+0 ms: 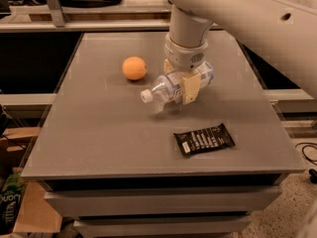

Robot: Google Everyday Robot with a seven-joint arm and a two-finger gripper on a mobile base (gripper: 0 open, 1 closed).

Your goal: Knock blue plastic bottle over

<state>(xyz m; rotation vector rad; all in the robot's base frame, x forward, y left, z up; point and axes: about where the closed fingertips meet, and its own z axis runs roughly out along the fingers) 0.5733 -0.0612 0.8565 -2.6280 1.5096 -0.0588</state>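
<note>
1. Camera view: the end effector (184,86) is letting go of the blue plastic bottle (168,87) over the middle of the counter (99,133). The bottle is tipped almost flat, cap pointing left, just right of the orange ball (134,68).
2. Risk: once released, the round bottle may roll into the ball or the dark snack packet (203,139), or off the edge.
3. Risk: unless the grip lets go, the bottle never ends up lying on the counter.
</note>
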